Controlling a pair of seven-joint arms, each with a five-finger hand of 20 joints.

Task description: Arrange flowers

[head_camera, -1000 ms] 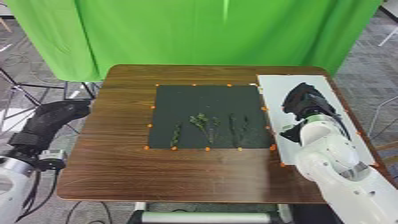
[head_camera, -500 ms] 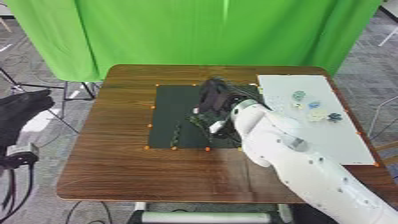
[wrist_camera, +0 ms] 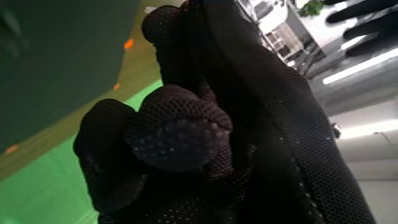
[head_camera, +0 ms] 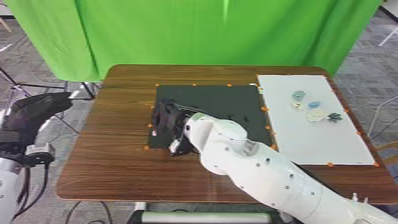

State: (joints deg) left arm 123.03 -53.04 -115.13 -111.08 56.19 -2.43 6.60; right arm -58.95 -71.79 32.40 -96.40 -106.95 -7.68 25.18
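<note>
In the head view, the right hand (head_camera: 167,120) is over the 9 o'clock side of the dark mat (head_camera: 218,97), its fingers close together; a pale pinkish bit (head_camera: 154,133) shows at its edge, and I cannot tell whether that is held. The left hand (head_camera: 40,107) hangs off the table's 9 o'clock side, fingers loosely extended towards 2 o'clock. Dark sprigs (head_camera: 246,120) lie on the mat just past the right arm, which comes in from 5 o'clock and blocks much of the mat's 6 o'clock side. At 3 o'clock a white sheet (head_camera: 329,145) carries flower heads: teal (head_camera: 298,95), blue (head_camera: 314,105), small yellow (head_camera: 298,105), cream (head_camera: 315,115) and dark (head_camera: 334,117). Orange marks (head_camera: 265,108) edge the mat, on a brown table (head_camera: 107,155). A green curtain (head_camera: 222,35) stands at 12 o'clock; the floor (head_camera: 378,55) is grey.

In the right wrist view, the right hand (wrist_camera: 275,100) has fingers curled inward, one dotted fingertip (wrist_camera: 178,142) facing the camera; whether they grip a stem I cannot tell. Farther off, the left hand (wrist_camera: 373,30) has its fingers straight and slightly apart, with green leaves (wrist_camera: 311,7) near them. Beyond are the mat with its orange marks, the table's brown edge, the curtain and bright ceiling lights (wrist_camera: 364,65).
</note>
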